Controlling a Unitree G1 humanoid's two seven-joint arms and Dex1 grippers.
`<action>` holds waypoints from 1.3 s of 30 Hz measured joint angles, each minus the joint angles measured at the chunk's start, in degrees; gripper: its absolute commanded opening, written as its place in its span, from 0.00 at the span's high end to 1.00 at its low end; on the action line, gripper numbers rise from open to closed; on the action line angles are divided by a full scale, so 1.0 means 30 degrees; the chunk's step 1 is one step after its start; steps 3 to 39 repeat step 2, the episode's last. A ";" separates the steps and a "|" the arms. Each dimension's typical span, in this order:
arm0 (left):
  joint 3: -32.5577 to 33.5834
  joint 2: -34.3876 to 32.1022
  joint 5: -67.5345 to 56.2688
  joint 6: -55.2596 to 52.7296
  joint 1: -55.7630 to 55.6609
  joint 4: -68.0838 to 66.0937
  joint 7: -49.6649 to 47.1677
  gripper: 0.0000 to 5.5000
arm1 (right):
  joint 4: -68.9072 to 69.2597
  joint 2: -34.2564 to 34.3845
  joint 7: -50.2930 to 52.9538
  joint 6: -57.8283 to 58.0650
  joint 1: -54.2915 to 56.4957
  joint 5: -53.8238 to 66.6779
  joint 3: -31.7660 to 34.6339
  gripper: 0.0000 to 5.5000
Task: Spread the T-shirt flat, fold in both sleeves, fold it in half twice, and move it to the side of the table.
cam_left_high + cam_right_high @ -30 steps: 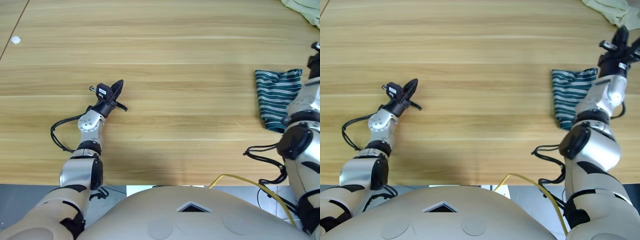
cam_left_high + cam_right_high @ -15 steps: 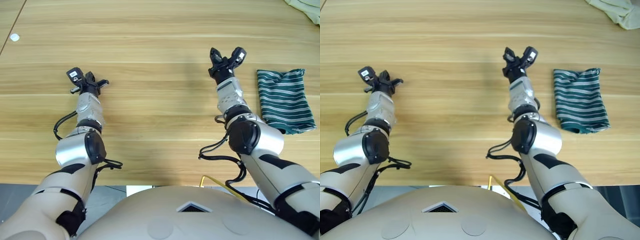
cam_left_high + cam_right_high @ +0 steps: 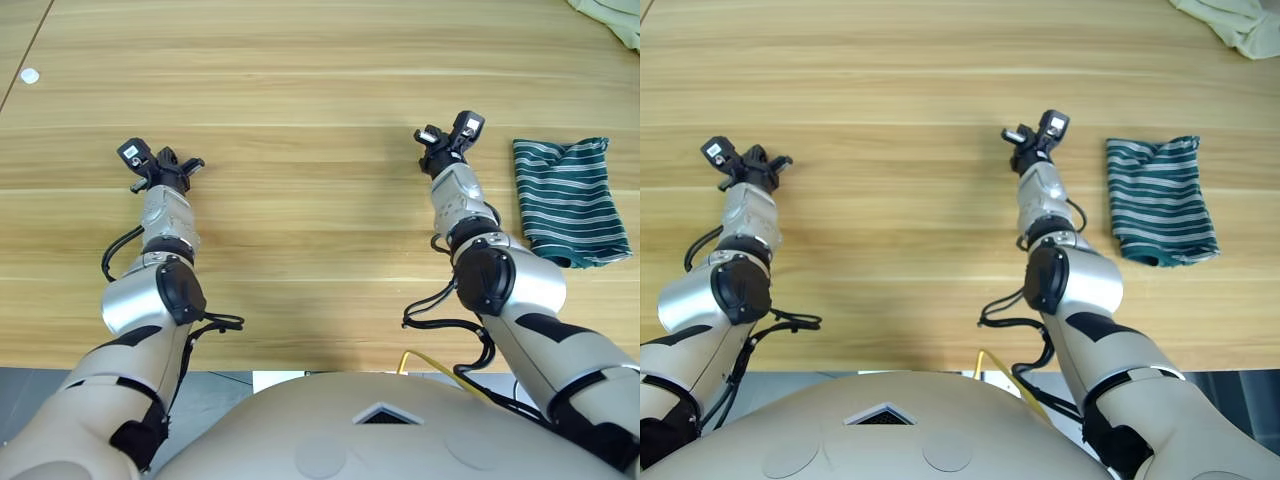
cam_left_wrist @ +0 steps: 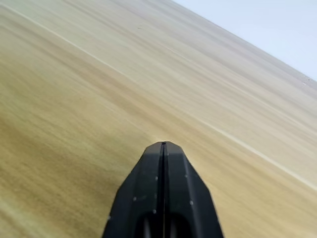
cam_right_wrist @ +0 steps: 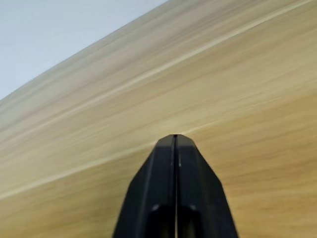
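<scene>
The T-shirt [image 3: 570, 200], green with thin white stripes, lies folded into a small packet on the wooden table [image 3: 320, 80] near its right side. My right gripper [image 3: 442, 148] rests over the bare table to the left of the packet, a short gap away. In the right wrist view it [image 5: 175, 137] is shut with nothing held. My left gripper [image 3: 168, 167] is far off on the left part of the table. The left wrist view shows it [image 4: 163, 144] shut and holding nothing, above bare wood.
A pale crumpled cloth [image 3: 612, 18] lies at the far right corner. A small white round spot [image 3: 31, 76] sits at the far left. A yellow cable [image 3: 440, 360] hangs by the table's front edge.
The right arm left the folded T-shirt and swung left to the middle; its fingers have stayed shut. The left arm turned and shifted left. The T-shirt stayed put.
</scene>
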State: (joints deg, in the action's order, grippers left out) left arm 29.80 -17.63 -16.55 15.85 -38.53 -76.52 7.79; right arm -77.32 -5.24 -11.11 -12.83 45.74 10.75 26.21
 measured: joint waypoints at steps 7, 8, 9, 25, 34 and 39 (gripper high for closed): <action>0.0008 0.0015 0.0094 -0.0022 -0.0016 0.0000 -0.0018 1.00 | 0.0000 -0.0003 0.0129 0.0000 -0.0037 -0.0225 -0.0078 1.00; 0.0008 0.0015 0.0094 -0.0022 -0.0016 0.0000 -0.0018 1.00 | 0.0000 -0.0003 0.0129 0.0000 -0.0037 -0.0225 -0.0078 1.00; 0.0008 0.0015 0.0094 -0.0022 -0.0016 0.0000 -0.0018 1.00 | 0.0000 -0.0003 0.0129 0.0000 -0.0037 -0.0225 -0.0078 1.00; 0.0008 0.0015 0.0094 -0.0022 -0.0016 0.0000 -0.0018 1.00 | 0.0000 -0.0003 0.0129 0.0000 -0.0037 -0.0225 -0.0078 1.00; 0.0008 0.0015 0.0094 -0.0022 -0.0016 0.0000 -0.0018 1.00 | 0.0000 -0.0003 0.0129 0.0000 -0.0037 -0.0225 -0.0078 1.00; 0.0008 0.0015 0.0094 -0.0022 -0.0016 0.0000 -0.0018 1.00 | 0.0000 -0.0003 0.0129 0.0000 -0.0037 -0.0225 -0.0078 1.00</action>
